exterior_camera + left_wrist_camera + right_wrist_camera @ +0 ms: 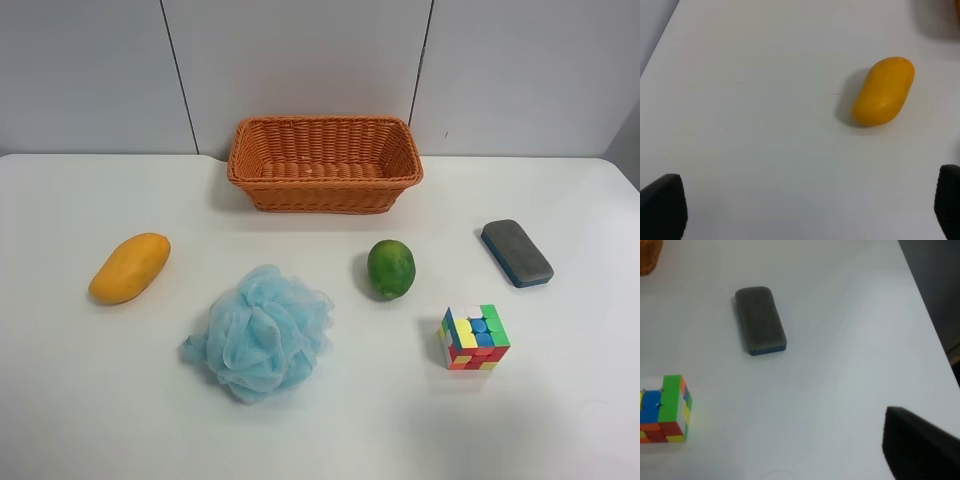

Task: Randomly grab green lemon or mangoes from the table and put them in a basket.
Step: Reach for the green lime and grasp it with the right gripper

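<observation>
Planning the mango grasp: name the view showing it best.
Left wrist: the mango fills more of the frame, whole and unobstructed. Exterior high shows it whole but smaller; right wrist does not show it.

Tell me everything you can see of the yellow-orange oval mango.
The mango is a smooth, elongated oval, yellow-orange all over, with no stem or blemish showing. It lies on its side on the white tabletop, slanted, at the exterior high view's left, apart from the fluffy blue bath sponge and the woven orange basket. Only the tabletop touches it; the left gripper is open, short of it.
</observation>
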`<action>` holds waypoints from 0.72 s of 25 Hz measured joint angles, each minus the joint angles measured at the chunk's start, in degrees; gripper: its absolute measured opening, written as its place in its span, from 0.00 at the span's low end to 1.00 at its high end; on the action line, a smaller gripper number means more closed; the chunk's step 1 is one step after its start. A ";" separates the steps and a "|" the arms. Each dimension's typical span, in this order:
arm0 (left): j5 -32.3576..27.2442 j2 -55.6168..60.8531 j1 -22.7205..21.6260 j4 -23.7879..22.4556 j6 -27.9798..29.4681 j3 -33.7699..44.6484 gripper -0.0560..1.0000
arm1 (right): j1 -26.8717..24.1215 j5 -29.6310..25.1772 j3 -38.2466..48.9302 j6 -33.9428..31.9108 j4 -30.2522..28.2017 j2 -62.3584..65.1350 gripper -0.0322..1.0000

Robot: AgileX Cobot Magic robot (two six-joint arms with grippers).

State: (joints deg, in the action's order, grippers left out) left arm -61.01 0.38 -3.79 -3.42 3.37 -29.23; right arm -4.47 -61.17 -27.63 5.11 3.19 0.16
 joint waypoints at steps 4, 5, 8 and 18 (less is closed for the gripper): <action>0.00 0.00 0.00 0.00 0.00 0.00 0.99 | 0.00 0.00 0.00 0.00 0.00 0.00 0.98; 0.00 0.00 0.00 0.00 0.00 0.00 0.99 | 0.00 0.00 0.00 0.00 0.00 0.00 0.98; 0.00 0.00 0.00 0.00 0.00 0.00 0.99 | 0.00 0.00 0.00 0.00 0.00 0.00 0.98; 0.00 0.00 0.00 0.00 0.00 0.00 0.99 | 0.00 0.00 -0.11 0.45 1.12 -1.32 0.98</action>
State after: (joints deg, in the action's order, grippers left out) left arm -61.01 0.38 -3.79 -3.42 3.37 -29.23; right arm -4.47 -61.17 -27.75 5.56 4.31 -1.16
